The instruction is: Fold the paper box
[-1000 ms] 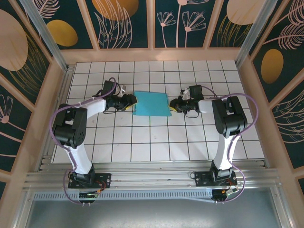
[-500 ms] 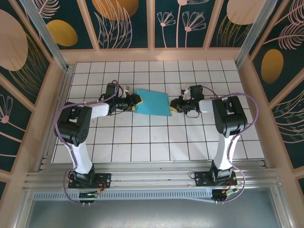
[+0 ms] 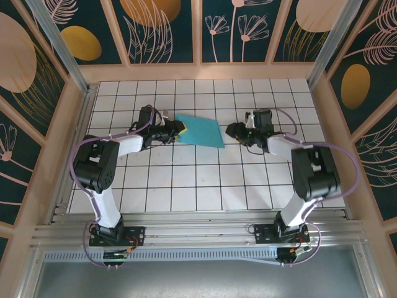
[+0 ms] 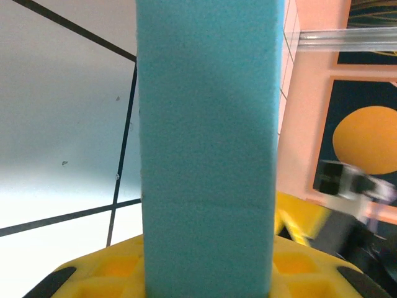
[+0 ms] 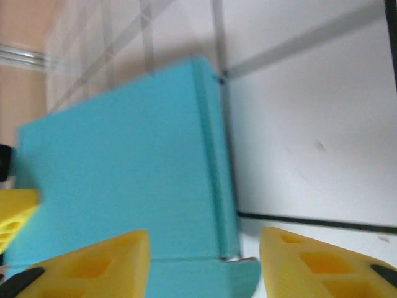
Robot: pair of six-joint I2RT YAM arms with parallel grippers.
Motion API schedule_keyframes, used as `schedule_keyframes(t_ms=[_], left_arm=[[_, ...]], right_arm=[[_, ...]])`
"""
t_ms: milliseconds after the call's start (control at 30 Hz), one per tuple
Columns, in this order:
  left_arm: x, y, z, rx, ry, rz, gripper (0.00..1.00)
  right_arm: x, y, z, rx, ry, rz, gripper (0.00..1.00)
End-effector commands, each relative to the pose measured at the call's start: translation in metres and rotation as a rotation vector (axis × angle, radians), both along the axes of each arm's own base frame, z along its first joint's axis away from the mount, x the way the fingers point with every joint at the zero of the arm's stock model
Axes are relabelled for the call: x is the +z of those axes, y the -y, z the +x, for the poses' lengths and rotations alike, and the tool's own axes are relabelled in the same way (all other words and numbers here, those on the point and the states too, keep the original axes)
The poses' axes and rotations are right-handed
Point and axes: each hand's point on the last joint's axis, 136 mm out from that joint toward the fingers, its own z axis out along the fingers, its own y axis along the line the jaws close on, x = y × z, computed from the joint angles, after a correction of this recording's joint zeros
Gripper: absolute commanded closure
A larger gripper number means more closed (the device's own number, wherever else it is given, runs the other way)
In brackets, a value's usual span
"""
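The paper box [image 3: 201,131] lies teal side up on the white tiled table [image 3: 205,186], in the far half and about midway across, its edges slightly askew to the black grid lines. At its left edge sits the left claw [image 3: 176,131], pinching the paper box. In the left wrist view a broad teal band of card rises straight up the middle, with the yellow fingers [image 4: 102,270] close against it on either side. That end of the box is lifted off the tiles. On the other side, the right claw [image 3: 234,130] stands just clear of the box's right edge, not touching it. Its wrist view shows its two yellow fingertips [image 5: 108,257] spread apart with nothing between them. Beyond them the box is held up at its left end, a folded rim running along its nearer side and one small flap [image 5: 245,273] poking out at the corner. Both arms reach in from their bases at the near edge, the left arm [image 3: 99,167] bent low and the right arm [image 3: 313,171] likewise, each trailing a purple cable [image 3: 347,155]. An aluminium rail [image 3: 198,233] runs along the near side, and wood-framed wall panels [image 3: 167,25] of dark teal, painted with gold ovals and pale flowers, enclose the table.
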Motion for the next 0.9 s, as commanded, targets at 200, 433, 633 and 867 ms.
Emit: schedule_keyframes(t_ms=[200, 433, 633, 867], left_arm=[[0.032, -0.002, 0.003, 0.048, -0.009, -0.036, 0.72], [0.04, -0.002, 0.002, 0.042, 0.004, -0.038, 0.72], [0.041, -0.003, 0.0, 0.044, 0.003, -0.035, 0.72], [0.049, -0.004, 0.001, 0.049, 0.013, -0.038, 0.72]], right_arm=[[0.123, -0.072, -0.064, 0.378, 1.072, -0.442, 0.25], [0.081, -0.11, -0.085, 0.691, 1.297, -0.798, 0.14], [0.05, -0.118, -0.063, 0.694, 1.319, -1.05, 0.06], [0.028, -0.126, -0.035, 0.632, 1.342, -1.216, 0.07]])
